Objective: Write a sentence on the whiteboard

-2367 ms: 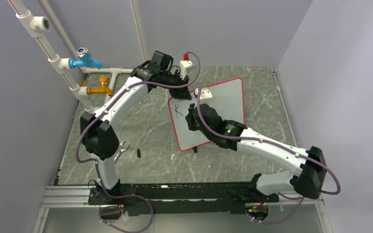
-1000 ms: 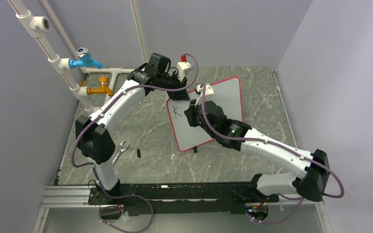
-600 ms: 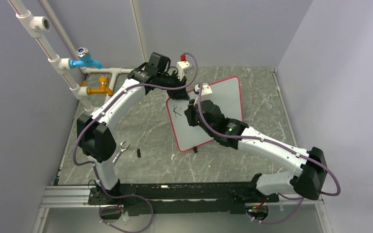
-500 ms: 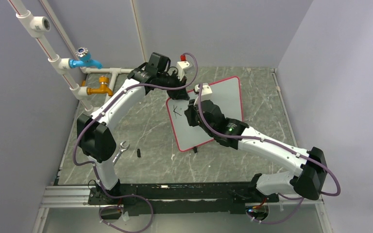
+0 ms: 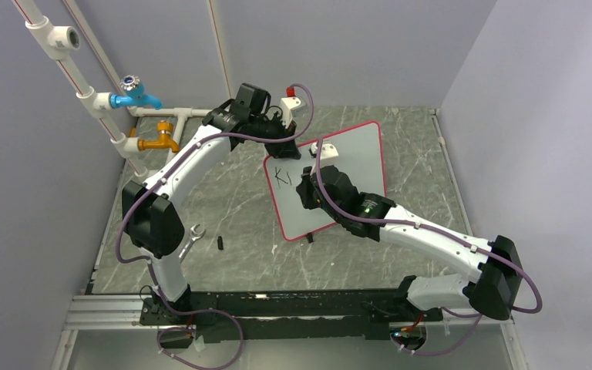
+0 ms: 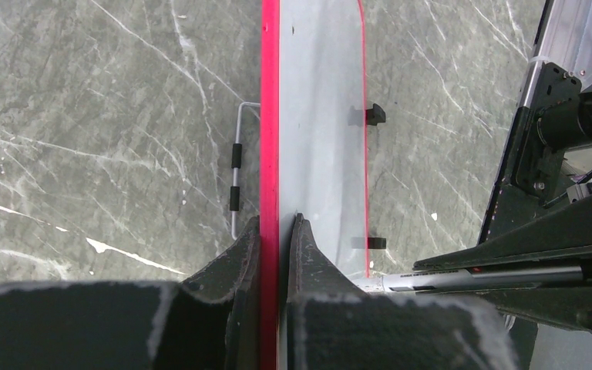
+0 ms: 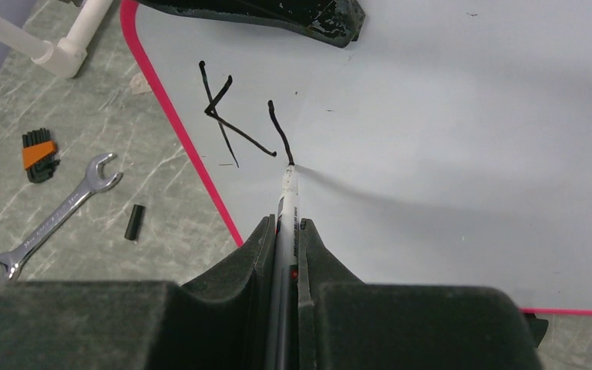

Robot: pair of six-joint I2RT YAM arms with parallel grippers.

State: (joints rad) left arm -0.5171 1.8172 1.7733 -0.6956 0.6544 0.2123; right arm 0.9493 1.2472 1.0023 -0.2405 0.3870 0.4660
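The whiteboard [image 5: 351, 166], white with a thin red rim, stands tilted on the stone table. My left gripper [image 6: 277, 223] is shut on its top red edge [image 6: 270, 116], one finger on each side. My right gripper [image 7: 284, 225] is shut on a grey marker [image 7: 286, 202] whose tip touches the whiteboard [image 7: 447, 131]. Of the sentence, a black "K" [image 7: 223, 116] and one short stroke [image 7: 279, 132] show near the board's upper left corner, also seen as the letters [image 5: 281, 177] in the top view.
A spanner [image 5: 191, 237] and a small black cap [image 5: 220, 242] lie on the table left of the board. Pipes with a blue tap [image 5: 135, 94] and a brass tap [image 5: 160, 140] stand at the back left. Walls close in on three sides.
A short stroke has appeared to the right of the "K". My right gripper has slid a little down the board with the marker. The left gripper still holds the board's edge.
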